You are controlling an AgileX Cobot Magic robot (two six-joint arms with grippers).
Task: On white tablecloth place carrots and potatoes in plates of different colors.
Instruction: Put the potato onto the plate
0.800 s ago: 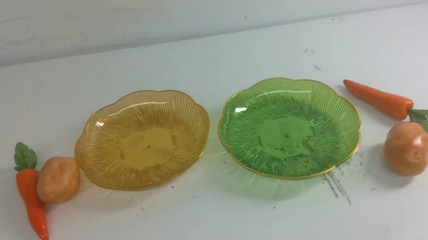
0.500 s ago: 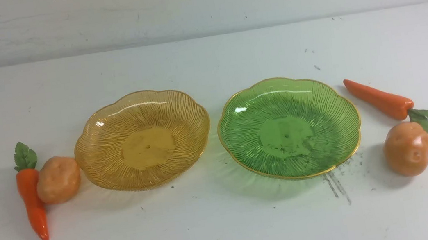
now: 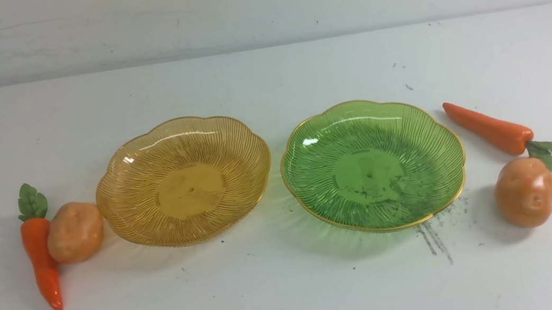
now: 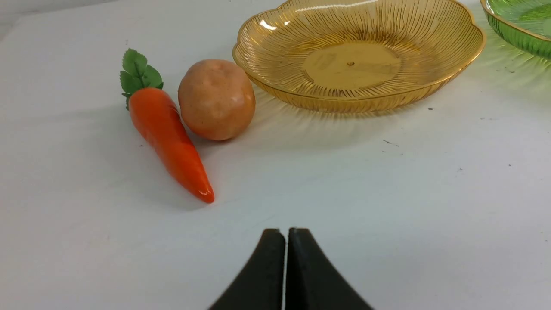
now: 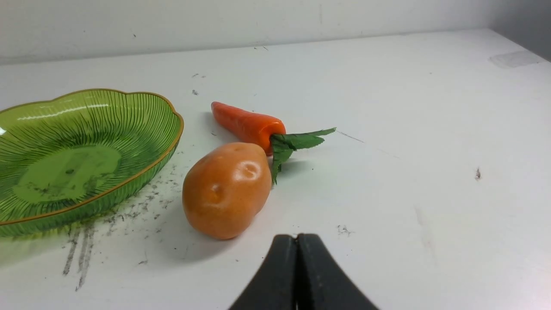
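The kind of place is hard to tell, with only a white tabletop (image 3: 273, 294) showing dark scuffs and a pale, streaked wall (image 3: 246, 9) behind it.

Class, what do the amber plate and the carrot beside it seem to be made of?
Amber plate: probably clear plastic, possibly glass; glossy, ribbed, and the light passing through tints the tablecloth.
Left carrot: likely moulded plastic; smooth, with glossy highlights.

front cam looks forward and down from between the arms; both wrist cams sit closer, sharing the green plate (image 3: 369, 174).
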